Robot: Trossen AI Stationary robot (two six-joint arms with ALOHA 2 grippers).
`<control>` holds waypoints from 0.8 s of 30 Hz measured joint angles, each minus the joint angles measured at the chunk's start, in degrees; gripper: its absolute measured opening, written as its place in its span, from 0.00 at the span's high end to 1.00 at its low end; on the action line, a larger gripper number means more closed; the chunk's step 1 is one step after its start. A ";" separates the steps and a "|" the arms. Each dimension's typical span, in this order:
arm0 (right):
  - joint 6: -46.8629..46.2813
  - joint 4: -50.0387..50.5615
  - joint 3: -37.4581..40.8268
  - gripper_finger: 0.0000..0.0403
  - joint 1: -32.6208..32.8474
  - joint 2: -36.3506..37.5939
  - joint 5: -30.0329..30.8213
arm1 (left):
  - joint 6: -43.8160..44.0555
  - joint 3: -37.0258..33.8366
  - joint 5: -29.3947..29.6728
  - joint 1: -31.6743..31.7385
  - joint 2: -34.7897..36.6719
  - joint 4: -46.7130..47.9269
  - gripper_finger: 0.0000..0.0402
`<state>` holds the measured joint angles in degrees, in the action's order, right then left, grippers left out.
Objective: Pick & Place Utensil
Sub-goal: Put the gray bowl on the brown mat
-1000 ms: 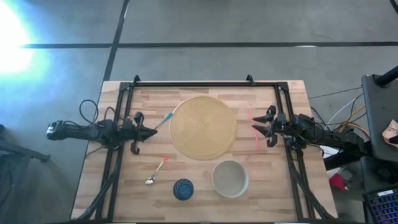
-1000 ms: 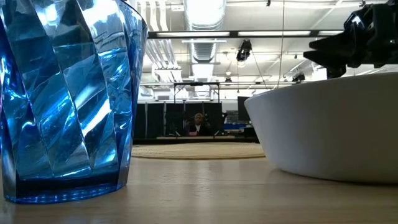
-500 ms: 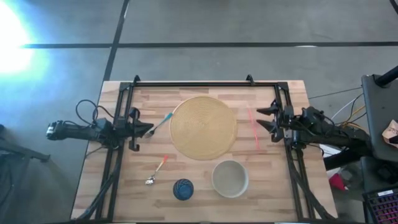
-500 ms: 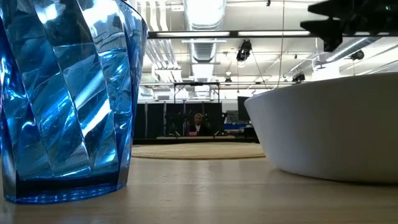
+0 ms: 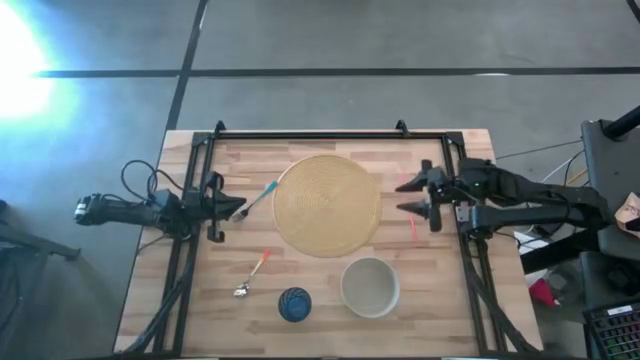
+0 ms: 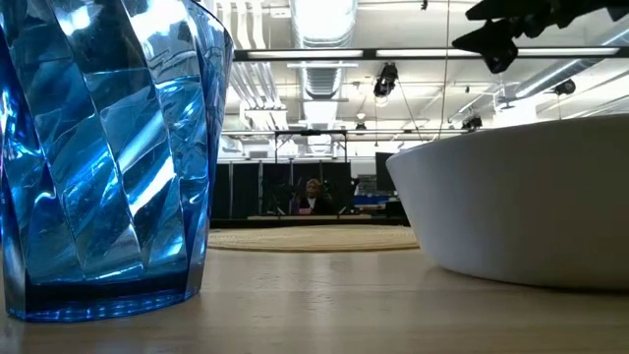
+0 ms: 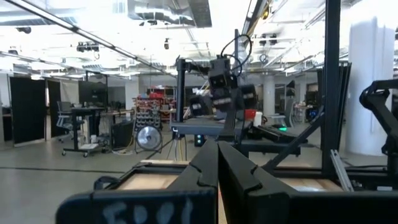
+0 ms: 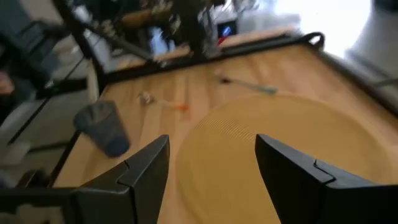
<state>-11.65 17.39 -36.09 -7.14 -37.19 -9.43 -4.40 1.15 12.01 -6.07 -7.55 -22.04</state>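
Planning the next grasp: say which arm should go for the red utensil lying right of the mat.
Right. The right gripper is open and hovers almost over the red utensil, beside the round mat. The left gripper is shut, across the mat, nearer the blue-tipped utensil.

Dark jointed arms, black cables, angular fingers (image 8: 146, 174)

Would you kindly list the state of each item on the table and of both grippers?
Left gripper: shut, empty.
Right gripper: open, empty, above the table.
Bowl: upright, empty.
Blue cup: upright.
Yellow plate: flat, bare.
Pink utensil: lying flat.
Spoon: lying flat.
Blue-handled utensil: lying flat.
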 joint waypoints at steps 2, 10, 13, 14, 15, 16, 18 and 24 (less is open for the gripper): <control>-0.01 0.95 -1.28 0.42 1.67 -2.12 -0.06 | 0.00 0.07 0.00 0.00 0.04 -0.01 0.99; -1.73 7.55 -6.15 0.43 9.50 -9.17 0.10 | 0.02 0.12 -0.02 0.00 0.00 0.15 0.99; -1.90 9.04 -7.39 0.44 12.62 -11.45 0.37 | 0.02 0.20 -0.02 0.00 0.00 0.17 0.99; -1.90 9.18 -7.72 0.44 13.51 -12.17 0.38 | 0.02 0.22 -0.02 0.00 0.00 0.15 0.99; -1.91 9.16 -8.03 0.44 14.40 -12.87 0.37 | 0.02 0.22 -0.02 0.00 0.00 0.19 0.99; -1.91 9.17 -8.44 0.44 15.21 -13.60 0.40 | 0.02 0.22 -0.02 0.00 0.00 0.23 0.99; -1.91 9.15 -9.16 0.44 16.56 -14.99 0.40 | 0.04 0.22 -0.03 -0.01 0.00 0.57 0.99; -1.64 9.72 -12.26 0.44 18.53 -19.26 0.59 | 0.07 0.22 0.04 0.00 0.00 0.68 0.99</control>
<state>-13.29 27.11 -48.35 11.39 -56.45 -8.85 -4.34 1.37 12.05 -6.07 -7.55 -21.37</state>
